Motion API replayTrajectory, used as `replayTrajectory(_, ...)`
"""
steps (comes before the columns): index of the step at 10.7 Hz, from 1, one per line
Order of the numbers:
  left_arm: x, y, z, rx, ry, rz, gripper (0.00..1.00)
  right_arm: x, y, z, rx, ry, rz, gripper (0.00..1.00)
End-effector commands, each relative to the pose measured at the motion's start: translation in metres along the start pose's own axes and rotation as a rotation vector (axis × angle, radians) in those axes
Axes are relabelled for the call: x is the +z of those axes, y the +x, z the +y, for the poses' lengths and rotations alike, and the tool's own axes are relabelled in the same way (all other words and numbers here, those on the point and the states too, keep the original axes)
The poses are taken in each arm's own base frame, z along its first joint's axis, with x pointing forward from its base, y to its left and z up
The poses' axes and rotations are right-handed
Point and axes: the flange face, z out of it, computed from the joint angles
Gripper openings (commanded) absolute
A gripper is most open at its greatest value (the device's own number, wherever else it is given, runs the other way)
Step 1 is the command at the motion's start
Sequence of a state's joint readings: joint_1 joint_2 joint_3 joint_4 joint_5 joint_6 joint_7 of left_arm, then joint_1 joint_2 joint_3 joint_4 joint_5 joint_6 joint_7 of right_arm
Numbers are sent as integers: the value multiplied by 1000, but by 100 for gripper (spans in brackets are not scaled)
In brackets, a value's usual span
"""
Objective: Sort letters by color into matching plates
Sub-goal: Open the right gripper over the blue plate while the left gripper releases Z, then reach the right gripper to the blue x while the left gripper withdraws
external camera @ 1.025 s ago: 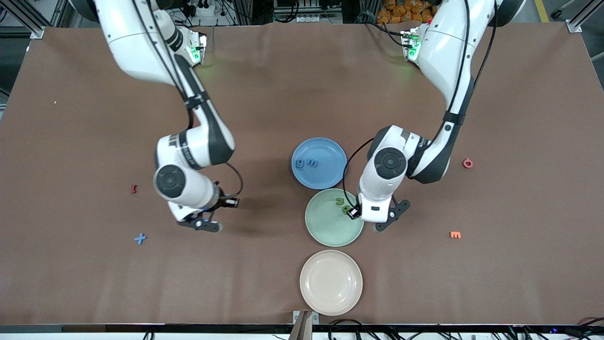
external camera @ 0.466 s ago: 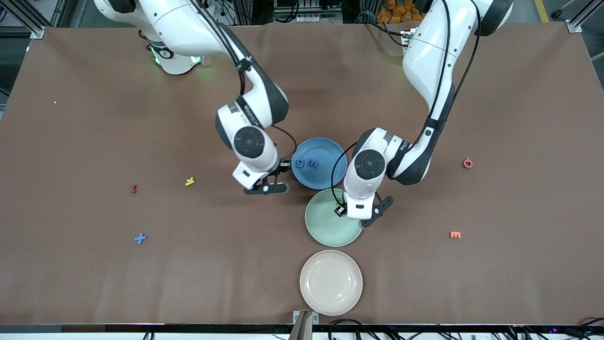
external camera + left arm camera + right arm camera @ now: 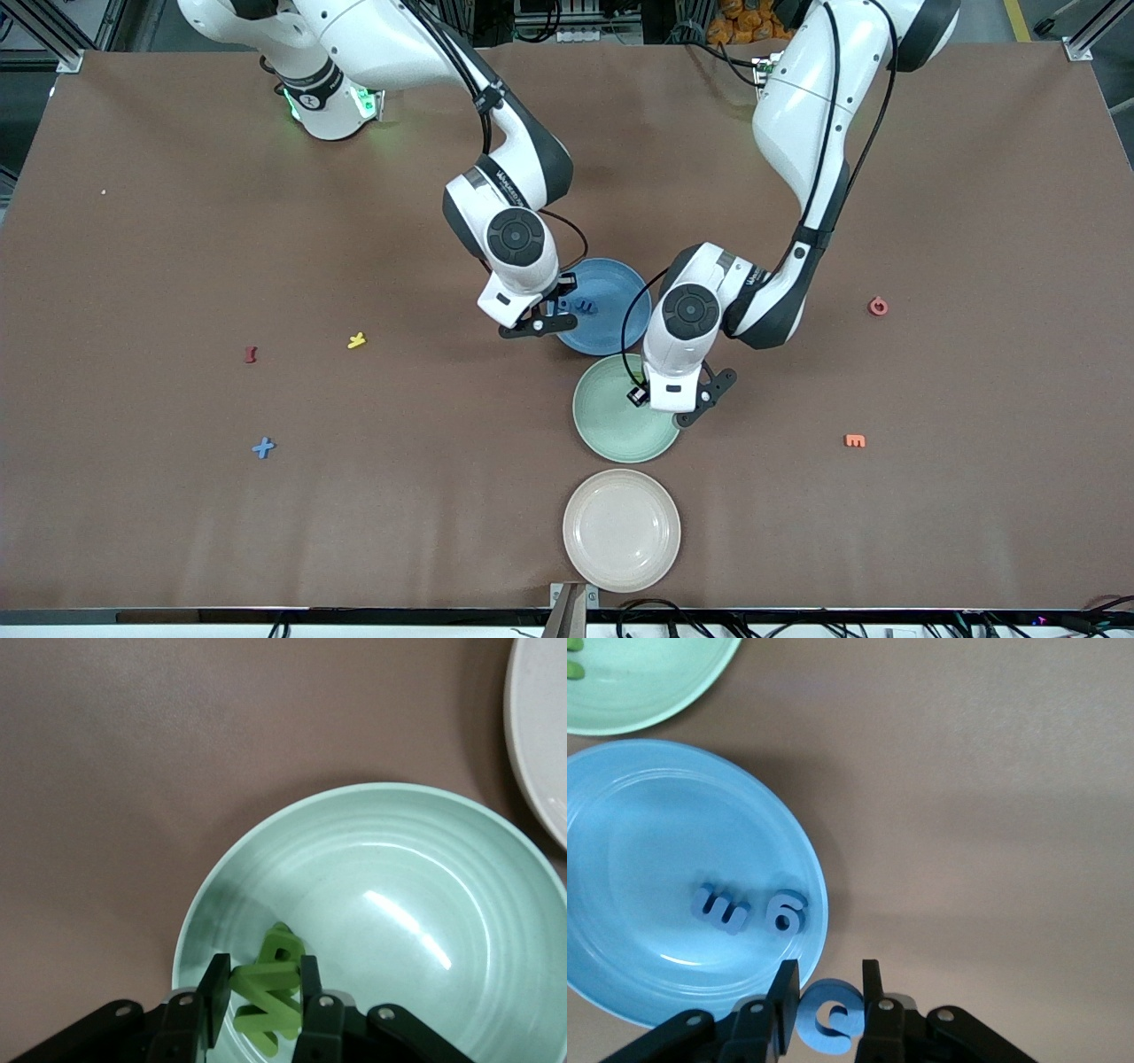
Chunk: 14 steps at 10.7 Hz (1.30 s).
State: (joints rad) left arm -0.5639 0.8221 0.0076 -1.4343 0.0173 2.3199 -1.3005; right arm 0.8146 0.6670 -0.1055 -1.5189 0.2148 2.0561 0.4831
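The left tool point(image 3: 260, 999) pinches a green letter point(image 3: 268, 994) over the green plate point(image 3: 425, 904) (another green piece lies beneath). The right tool point(image 3: 826, 1005) grips a blue letter point(image 3: 824, 1017) at the blue plate point(image 3: 647, 824) rim, two blue letters point(image 3: 749, 911) inside

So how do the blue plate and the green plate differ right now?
The blue plate holds two blue letters; the green plate shows one green letter beneath the one between the left gripper fingers. The right gripper, shut on a blue letter, is at the blue plate's rim; the left gripper is over the green plate's bowl. Both are round, of like size.
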Motion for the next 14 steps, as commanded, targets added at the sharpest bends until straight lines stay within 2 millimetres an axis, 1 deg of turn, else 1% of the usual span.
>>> replayTrajectory(1,-3,6,4,-7,-7,17,74,-2,1,-9,11,20,1,30)
replayTrajectory(2,-4,8,4,0,-8,19,85,-6,4,-8,21,38,1,30)
replayTrajectory(3,-5,8,4,10,-10,18,88,-7,4,-10,19,40,3,30)
replayTrajectory(4,-9,9,5,10,-14,21,90,-9,8,-12,20,47,8,30)
replayTrajectory(5,-16,14,5,13,-21,27,90,-13,13,-18,29,76,13,30)
replayTrajectory(6,-23,18,5,29,-26,30,90,-22,19,-23,34,105,28,30)
replayTrajectory(7,-31,22,5,43,-30,33,90,-27,23,-26,32,116,45,30)
replayTrajectory(9,-52,46,-4,51,-13,31,92,-39,29,-30,25,146,98,30)
replayTrajectory(10,-62,57,-8,58,-13,32,92,-35,34,-31,29,157,124,30)
replayTrajectory(11,-73,72,-13,75,-14,35,97,-32,39,-33,30,171,158,30)
replayTrajectory(12,-85,82,-17,100,-17,39,100,-26,41,-37,28,178,176,30)
replayTrajectory(13,-103,99,-23,99,-32,48,100,-28,41,-38,26,182,183,35)
replayTrajectory(14,-113,108,-26,96,-43,55,100,-28,39,-40,25,181,183,47)
